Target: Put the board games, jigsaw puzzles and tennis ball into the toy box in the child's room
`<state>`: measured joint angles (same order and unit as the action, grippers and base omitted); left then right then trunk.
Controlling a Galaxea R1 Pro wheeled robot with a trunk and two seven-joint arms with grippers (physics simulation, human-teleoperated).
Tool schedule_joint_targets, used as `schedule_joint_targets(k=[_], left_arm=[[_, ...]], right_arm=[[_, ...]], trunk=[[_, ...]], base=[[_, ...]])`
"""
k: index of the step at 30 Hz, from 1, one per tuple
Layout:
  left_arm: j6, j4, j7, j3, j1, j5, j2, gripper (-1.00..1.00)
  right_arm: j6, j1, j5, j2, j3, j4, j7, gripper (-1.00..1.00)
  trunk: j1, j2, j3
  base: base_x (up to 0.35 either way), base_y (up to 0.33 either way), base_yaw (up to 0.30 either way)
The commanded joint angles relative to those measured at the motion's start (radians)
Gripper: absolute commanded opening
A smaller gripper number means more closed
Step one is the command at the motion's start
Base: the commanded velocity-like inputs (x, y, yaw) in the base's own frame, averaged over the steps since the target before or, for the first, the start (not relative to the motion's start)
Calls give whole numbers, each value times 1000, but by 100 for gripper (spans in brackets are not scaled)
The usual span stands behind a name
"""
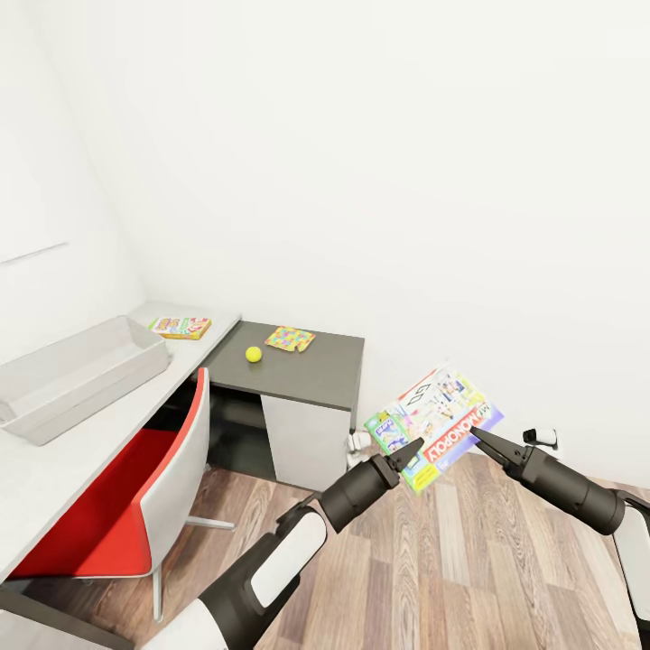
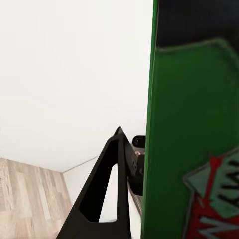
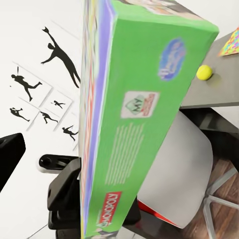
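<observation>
Nearest the robot, the left hand and the right hand are each pressing a fingertip pinch on opposite edges of the green-edged board game, holding it tilted in the air above the wood floor, well short of the table. With so little finger on it (only the tips), the game could twist or slip out during the carry, judging from the tilt. Farther off, the red chair is standing between robot and toy box, risking a bump, while the tennis ball and a jigsaw puzzle are lying on the dark wing.
</observation>
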<state>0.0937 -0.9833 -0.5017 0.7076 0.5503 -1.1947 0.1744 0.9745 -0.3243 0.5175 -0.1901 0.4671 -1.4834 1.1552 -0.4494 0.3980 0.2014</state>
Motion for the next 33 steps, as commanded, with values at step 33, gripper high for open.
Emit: schedule_joint_targets(k=[33], left_arm=[[-24,-11,19,89,41,-93,0,-100]], right_arm=[[4,-1,1,1,-25,0,4,100]], trunk=[[-1,2,2]], base=[[0,0,0]])
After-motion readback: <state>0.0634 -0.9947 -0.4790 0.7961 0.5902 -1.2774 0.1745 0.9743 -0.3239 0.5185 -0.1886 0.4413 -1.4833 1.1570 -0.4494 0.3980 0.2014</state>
